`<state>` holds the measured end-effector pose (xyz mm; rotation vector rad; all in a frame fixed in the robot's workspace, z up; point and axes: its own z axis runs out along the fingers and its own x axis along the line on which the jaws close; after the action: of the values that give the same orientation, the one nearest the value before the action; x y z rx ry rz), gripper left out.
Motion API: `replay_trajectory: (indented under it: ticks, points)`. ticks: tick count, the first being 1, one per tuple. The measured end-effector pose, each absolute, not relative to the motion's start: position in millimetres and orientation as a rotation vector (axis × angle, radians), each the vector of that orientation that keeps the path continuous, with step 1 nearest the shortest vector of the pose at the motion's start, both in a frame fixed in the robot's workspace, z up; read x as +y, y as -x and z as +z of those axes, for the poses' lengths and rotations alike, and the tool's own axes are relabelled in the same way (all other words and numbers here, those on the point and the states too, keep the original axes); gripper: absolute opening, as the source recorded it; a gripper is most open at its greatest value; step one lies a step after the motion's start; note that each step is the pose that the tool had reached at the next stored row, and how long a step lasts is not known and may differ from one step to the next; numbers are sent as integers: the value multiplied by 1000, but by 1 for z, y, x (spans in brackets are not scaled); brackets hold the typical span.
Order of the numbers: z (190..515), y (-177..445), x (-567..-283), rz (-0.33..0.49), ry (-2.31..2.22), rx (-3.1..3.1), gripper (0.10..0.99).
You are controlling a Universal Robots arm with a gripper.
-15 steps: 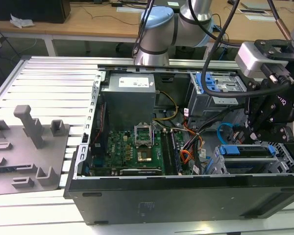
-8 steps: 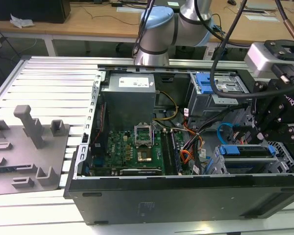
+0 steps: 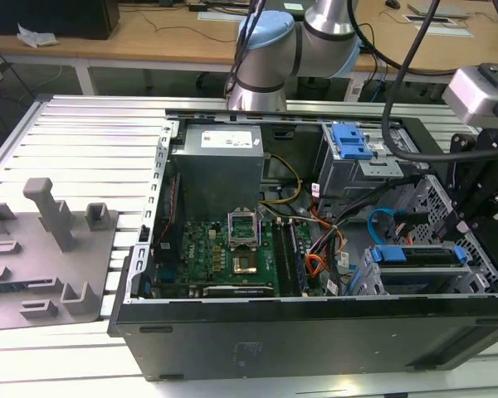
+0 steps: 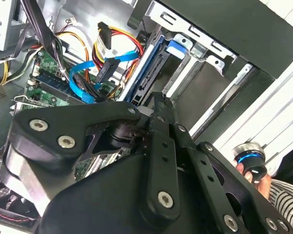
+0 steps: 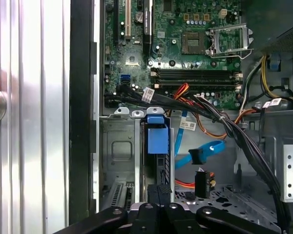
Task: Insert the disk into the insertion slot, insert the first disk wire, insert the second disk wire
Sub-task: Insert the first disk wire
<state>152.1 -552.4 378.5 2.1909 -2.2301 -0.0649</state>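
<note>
In the exterior view my tool (image 3: 469, 217) hangs at the exterior view's right, just above the disk (image 3: 419, 254), which sits in the insertion slot (image 3: 361, 280). In the second wrist view the disk (image 4: 150, 68) is just past my tool (image 4: 154, 109), and the second disk wire (image 4: 80, 80) loops beside it. In the first wrist view the disk (image 5: 156, 141) lies straight ahead of my tool (image 5: 158, 212). Its long side points from me toward the green board (image 5: 185, 48). I think it is pushed in. My tool is shut.
</note>
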Motion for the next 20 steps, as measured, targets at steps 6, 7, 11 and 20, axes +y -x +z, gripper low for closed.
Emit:
replay_trajectory:
  ticks: [6, 7, 11, 20]
  points:
    - [380, -152, -552, -64, -2190, -2230, 173]
    - [380, -152, -552, -64, -2190, -2230, 235]
    - [380, -152, -552, -63, -2190, -2229, 424]
    - [380, -152, -535, -63, -2190, -2229, 424]
